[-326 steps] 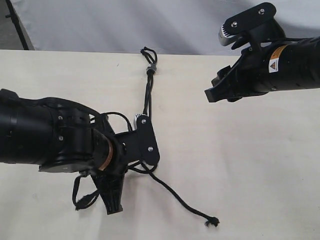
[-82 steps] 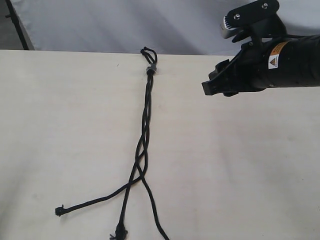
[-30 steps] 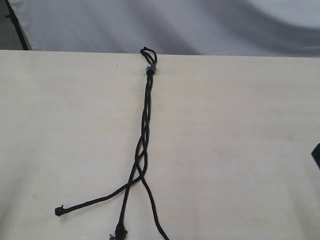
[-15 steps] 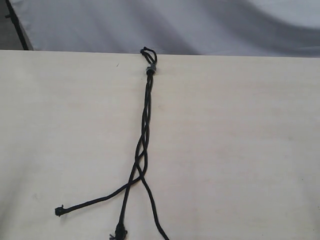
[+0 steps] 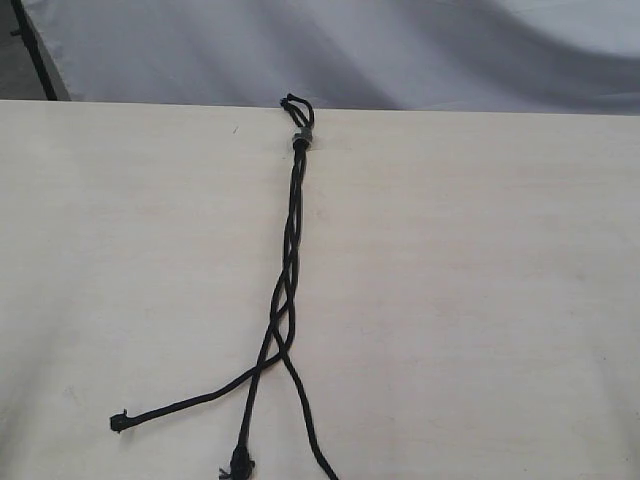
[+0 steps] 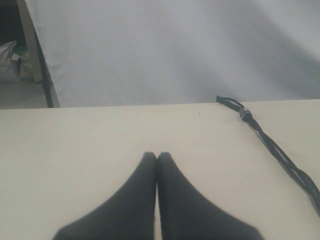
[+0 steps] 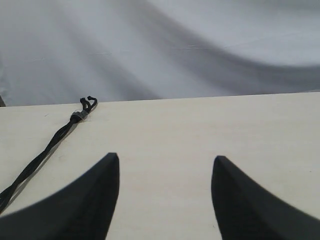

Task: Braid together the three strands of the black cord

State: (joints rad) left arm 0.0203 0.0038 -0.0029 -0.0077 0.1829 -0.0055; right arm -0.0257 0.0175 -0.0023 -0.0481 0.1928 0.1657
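Observation:
The black cord (image 5: 290,240) lies down the middle of the pale table, its knot and short loop (image 5: 298,112) at the far edge. Its upper length is twisted together; below that the three strands (image 5: 262,385) fan out, one ending in a knot at the left (image 5: 118,423), one at the bottom (image 5: 240,462), one running off the frame. Neither gripper shows in the exterior view. The left gripper (image 6: 156,156) is shut with nothing in it, the cord (image 6: 280,154) off to its side. The right gripper (image 7: 165,159) stands open and empty, the cord (image 7: 47,148) lying apart from it.
The pale table (image 5: 480,300) ends at its far edge against a grey cloth backdrop (image 5: 400,50). A dark post (image 5: 35,50) stands at the far left corner.
Both arms have already drawn back out of the exterior view, leaving the cord lying partly braided on the table.

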